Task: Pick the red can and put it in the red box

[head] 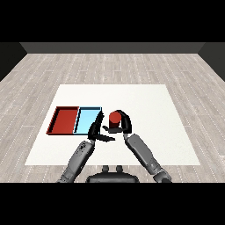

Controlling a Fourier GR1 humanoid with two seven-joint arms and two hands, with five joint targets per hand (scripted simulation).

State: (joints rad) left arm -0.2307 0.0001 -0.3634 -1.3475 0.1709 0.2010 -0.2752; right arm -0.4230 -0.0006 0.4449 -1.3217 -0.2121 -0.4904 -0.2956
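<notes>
The red can (114,118) stands upright in the grasp of the right hand (123,125), a little toward the desk's near edge and about midway between its left and right edges. Only the can's round top and a strip of its upper side show; the lower part is hidden behind the black fingers (117,130) that curl round it, so whether its base rests on the desk (149,110) or hangs above it cannot be told. The right hand wraps the can from the right and the near side, its grey forearm running down to the lower right of the view, where it is cut off.

Just left of the can is the left hand (96,129), its fingers relaxed and apart, holding nothing; one finger reaches up over the near right corner of the light blue tray (88,119), and the thumb lies flat, pointing toward the can without clearly touching it. Its forearm comes up from the lower left.

The light blue tray lies just left of the can, left of the desk's middle, and the red tray (64,120) lies against its far side from the can, both shallow and side by side.
</notes>
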